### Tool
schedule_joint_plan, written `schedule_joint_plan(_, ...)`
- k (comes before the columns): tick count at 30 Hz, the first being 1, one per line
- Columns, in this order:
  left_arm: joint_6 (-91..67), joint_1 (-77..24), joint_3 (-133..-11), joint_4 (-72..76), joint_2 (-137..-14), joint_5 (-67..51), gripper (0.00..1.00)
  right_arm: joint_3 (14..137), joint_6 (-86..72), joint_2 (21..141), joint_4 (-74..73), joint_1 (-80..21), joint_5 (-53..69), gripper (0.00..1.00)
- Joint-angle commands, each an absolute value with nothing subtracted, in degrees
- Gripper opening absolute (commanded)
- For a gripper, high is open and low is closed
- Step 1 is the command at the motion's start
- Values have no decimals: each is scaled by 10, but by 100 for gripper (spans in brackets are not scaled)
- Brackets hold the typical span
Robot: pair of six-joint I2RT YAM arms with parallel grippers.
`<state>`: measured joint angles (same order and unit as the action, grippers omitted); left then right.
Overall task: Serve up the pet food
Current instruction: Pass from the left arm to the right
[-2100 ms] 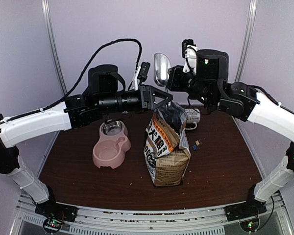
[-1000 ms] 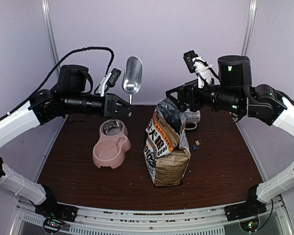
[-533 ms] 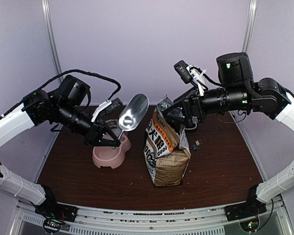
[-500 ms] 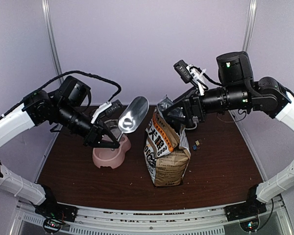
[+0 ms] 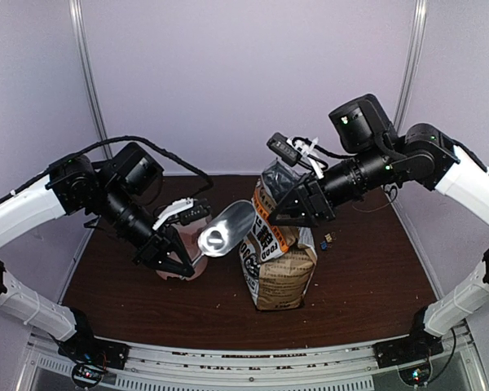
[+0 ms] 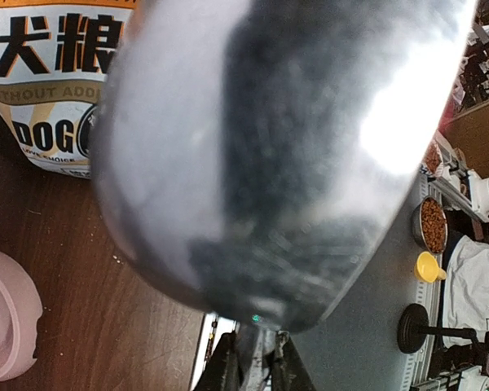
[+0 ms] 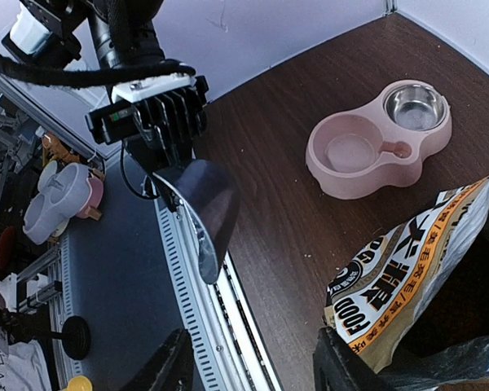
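Step in hand, as judged: passing the scoop from the left gripper to the right.
- The left gripper (image 5: 183, 259) is clamped narrow on the handle of the metal scoop (image 5: 224, 232). No kibble shows in it, and its mouth is turned toward the dog-food bag (image 5: 277, 261) just ahead.
- The pink double bowl (image 7: 350, 187) sits under the left gripper, with both wells bare.
- The right gripper (image 7: 257, 362) is at the bag's top rim, jaws part-spread. Nothing is seen between them, and the rim lies beside 1 finger.
- The pet food is not visible, presumably down inside the bag.

Next, likely: the right gripper moves to the scoop and closes on it, and the left lets go.

The mouth is narrow and the rim floppy, so the bag could tip. The table (image 5: 367, 277) has room beyond the bag.
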<state>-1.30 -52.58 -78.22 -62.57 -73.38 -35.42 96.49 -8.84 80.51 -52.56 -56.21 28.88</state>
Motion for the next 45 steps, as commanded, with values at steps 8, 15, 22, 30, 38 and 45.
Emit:
schedule_joint_plan(8, 34, -532, -817, -668, -760, -369, 0, 1008, -71, 832, -552, -573, 292, 48)
schedule_joint_plan(15, 39, -538, -823, -668, -769, -384, 0, 1030, -48, 865, -546, -591, 277, 43)
schedule_joint_plan(22, 39, -540, -822, -668, -772, -390, 0, 1037, -40, 884, -538, -596, 286, 27)
schedule_joint_plan(30, 40, -541, -825, -668, -775, -392, 0, 1039, -36, 888, -536, -600, 286, 13)
schedule_joint_plan(38, 18, -540, -825, -632, -760, -322, 16, 1014, -50, 860, -507, -600, 218, 0)
schedule_joint_plan(45, -37, -537, -791, -464, -667, -180, 76, 961, -105, 807, -425, -567, 177, 0)
